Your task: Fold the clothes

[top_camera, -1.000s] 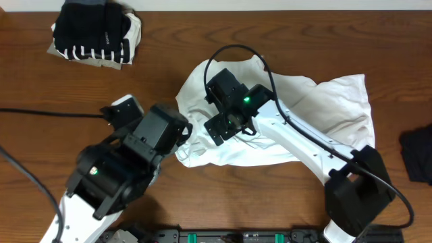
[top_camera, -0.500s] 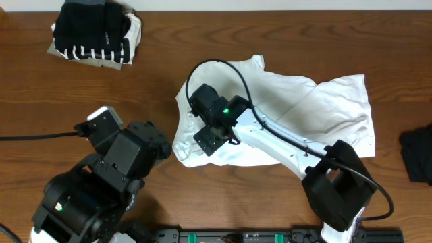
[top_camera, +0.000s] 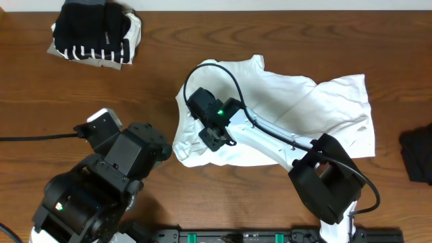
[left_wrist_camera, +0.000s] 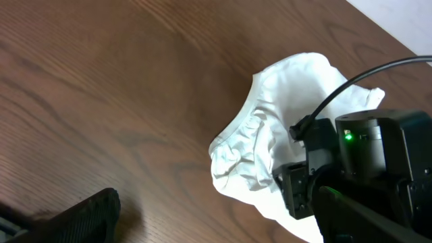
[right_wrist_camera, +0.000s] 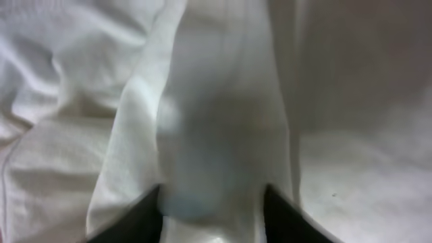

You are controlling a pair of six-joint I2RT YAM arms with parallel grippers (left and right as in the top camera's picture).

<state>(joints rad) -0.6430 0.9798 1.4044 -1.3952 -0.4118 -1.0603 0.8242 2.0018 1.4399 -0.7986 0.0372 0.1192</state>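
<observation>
The white T-shirt [top_camera: 297,108] lies crumpled on the wooden table, right of centre, and its bunched left edge [left_wrist_camera: 250,148] shows in the left wrist view. My right gripper [top_camera: 214,133] is down on the shirt's left part. In the right wrist view its two dark fingers [right_wrist_camera: 145,216] close in on a raised fold of white fabric [right_wrist_camera: 202,135] from both sides, so the right gripper [right_wrist_camera: 212,216] is not yet shut on the cloth. My left gripper [top_camera: 152,140] hovers open over bare table left of the shirt, holding nothing; both fingers show.
A folded pile of black, striped and beige clothes [top_camera: 94,30] sits at the back left. A dark garment [top_camera: 418,155] lies at the right edge. The right arm's black cable [top_camera: 223,67] loops over the shirt.
My right gripper slid left across the shirt and its jaws are closing on a fold. The left arm drew back toward the lower left, away from the shirt.
</observation>
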